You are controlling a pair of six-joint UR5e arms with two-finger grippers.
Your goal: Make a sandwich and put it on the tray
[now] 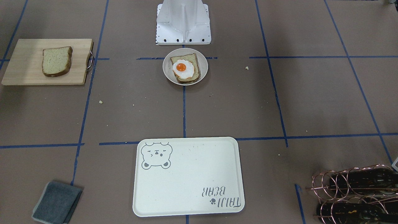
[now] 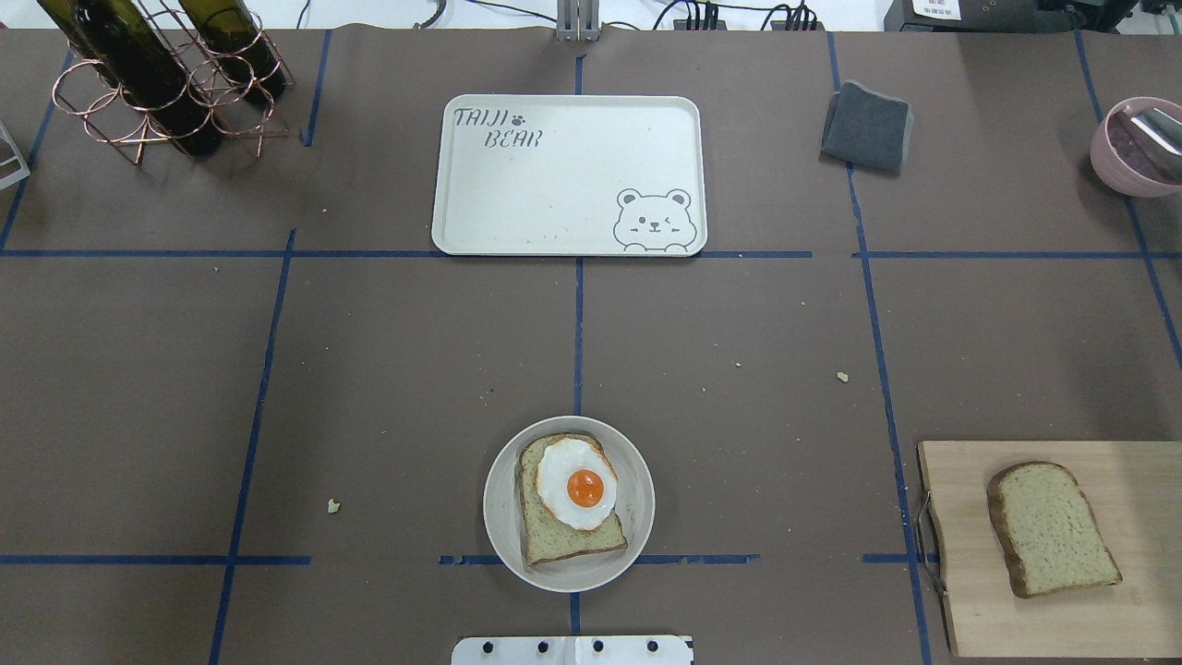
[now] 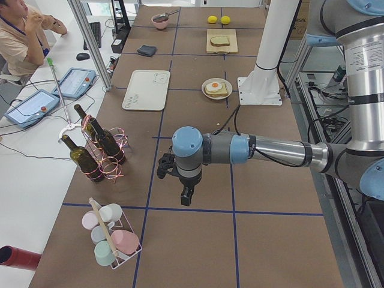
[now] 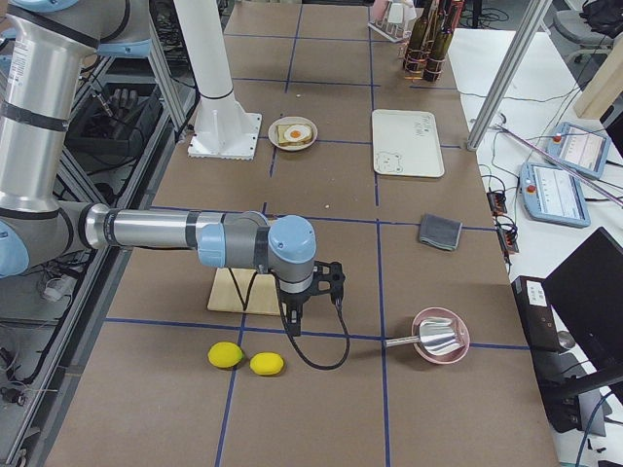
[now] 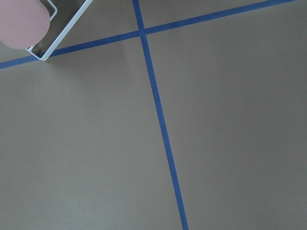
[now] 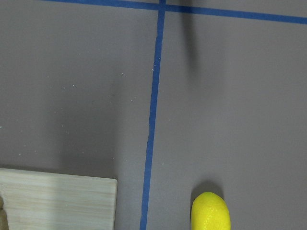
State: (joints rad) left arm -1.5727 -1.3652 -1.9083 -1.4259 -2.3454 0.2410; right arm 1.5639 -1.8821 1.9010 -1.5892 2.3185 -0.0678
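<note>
2 bread slices lay apart, sandwich unbuilt: egg-topped slice (image 2: 563,540) in the plate (image 2: 501,519), lower centre; plain slice (image 2: 1053,528) on the cutting board (image 2: 970,628), lower right. Tray (image 2: 554,185) waited, upper centre. Left gripper (image 3: 186,199) and right gripper (image 4: 292,326) hung parked aside; their openings I couldn't tell.

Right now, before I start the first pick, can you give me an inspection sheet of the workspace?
Surface: table, brown paper with blue tape grid, a few crumbs.
Job's things: bread slice with egg on a white plate; second bread slice on the cutting board; tray, nothing on it.
Clutter: grey cloth, bottle rack, pink bowl, two lemons, mug rack.
Grippers: left gripper and right gripper hang over bare table, far from the food; open or shut cannot be told.
Cables: black cable loops below the right wrist.
Surroundings: seated person at the side desk.
</note>
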